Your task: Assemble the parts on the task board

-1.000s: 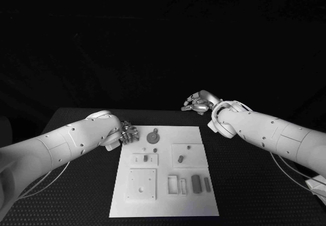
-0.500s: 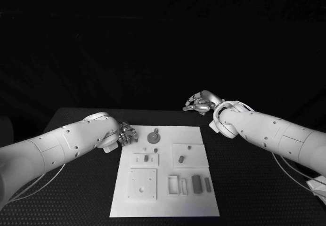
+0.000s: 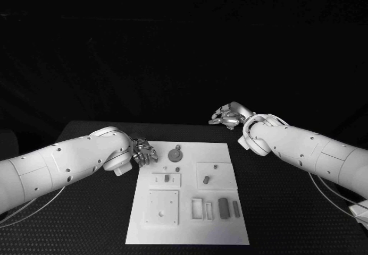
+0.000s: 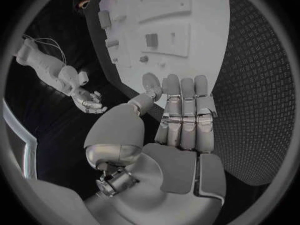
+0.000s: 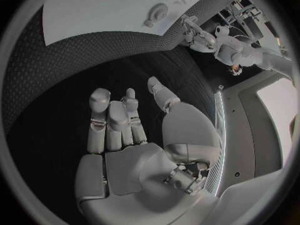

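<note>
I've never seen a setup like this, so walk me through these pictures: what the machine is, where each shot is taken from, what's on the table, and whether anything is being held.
This is a robot with two white arms ending in silver hands. One picture looks down from its head; the two round ones come from cameras at each wrist, behind that arm's own hand.

On the black table lies a white task board with small grey parts on it, including a round part near its far edge.

The left hand sits at the board's far left corner. The right hand is raised beyond the far right corner. Both are empty, fingers apart.
</note>
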